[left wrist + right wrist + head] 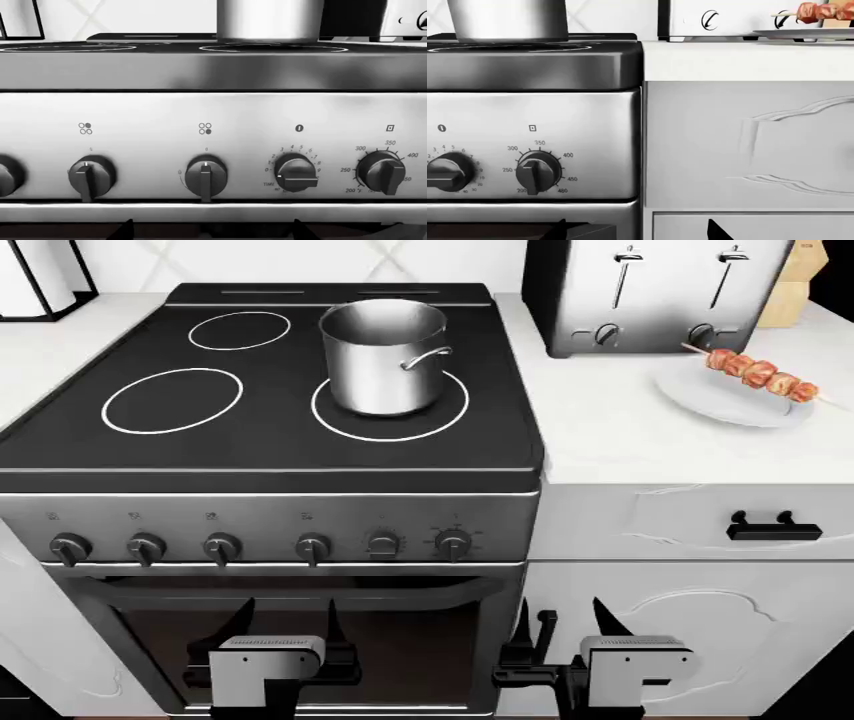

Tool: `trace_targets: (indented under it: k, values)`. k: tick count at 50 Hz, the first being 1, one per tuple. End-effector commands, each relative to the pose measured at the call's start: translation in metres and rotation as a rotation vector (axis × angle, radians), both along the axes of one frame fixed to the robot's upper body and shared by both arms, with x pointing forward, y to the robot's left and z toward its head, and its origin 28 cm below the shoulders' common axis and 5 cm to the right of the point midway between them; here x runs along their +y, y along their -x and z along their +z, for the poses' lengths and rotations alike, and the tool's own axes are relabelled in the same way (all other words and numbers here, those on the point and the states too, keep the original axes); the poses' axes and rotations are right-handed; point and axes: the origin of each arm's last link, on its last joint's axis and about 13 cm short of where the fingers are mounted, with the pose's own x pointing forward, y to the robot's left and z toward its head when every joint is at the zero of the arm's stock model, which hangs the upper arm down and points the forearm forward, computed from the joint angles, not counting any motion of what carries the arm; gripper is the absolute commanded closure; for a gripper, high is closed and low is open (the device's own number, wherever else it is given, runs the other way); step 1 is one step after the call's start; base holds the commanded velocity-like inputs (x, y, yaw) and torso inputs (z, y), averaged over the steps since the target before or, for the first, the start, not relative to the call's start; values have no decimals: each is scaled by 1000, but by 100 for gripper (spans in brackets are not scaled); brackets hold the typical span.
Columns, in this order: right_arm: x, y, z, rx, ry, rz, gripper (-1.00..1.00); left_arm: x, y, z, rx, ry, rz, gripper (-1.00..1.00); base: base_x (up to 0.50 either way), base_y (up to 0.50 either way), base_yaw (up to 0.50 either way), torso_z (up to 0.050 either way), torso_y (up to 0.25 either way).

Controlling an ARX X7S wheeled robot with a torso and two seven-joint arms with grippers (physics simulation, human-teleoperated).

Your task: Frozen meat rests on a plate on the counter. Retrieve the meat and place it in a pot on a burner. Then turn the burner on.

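Both end effectors, left [284, 625] and right [571, 625], hang released, lower frame; grabbing the thin-skewered meat [761, 372] upper right risks tipping it off the plate [707, 398].

Chrome four-slot toaster [663, 295] at the back, right of the black glass cooktop [280, 455]. Six knobs [222, 547] along the steel stove front, oven door [287, 640] below. Black drawer handle [774, 529] on white cabinet [667, 590].

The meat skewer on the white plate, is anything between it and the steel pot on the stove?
Nothing visible: bare white marble counter and black glass separate the meat skewer from the open-topped steel pot; the chrome toaster stands behind that path.
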Motion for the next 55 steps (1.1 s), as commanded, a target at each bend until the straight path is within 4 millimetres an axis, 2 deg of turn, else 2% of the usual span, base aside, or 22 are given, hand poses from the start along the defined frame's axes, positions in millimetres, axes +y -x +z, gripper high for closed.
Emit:
trace_targets:
  k: [1, 9, 24, 55]
  values:
    - [1, 3, 2, -17, -1, 14, -100, 0, 2, -1, 1, 4, -3, -100, 0, 0, 0, 0, 0]
    - [3, 10, 7, -50, 4, 41, -100, 1, 8, 3, -39, 48, -84, -100, 0, 0, 0, 31, 0]
    - [-1, 11, 9, -37, -47, 55, -100, 0, 6, 3, -19, 36, -93, -100, 0, -16, 0, 50, 0]
    - [-1, 8, 7, -1, -102, 56, -100, -2, 5, -1, -1, 34, -103, -100, 0, -500, 0, 50, 0]
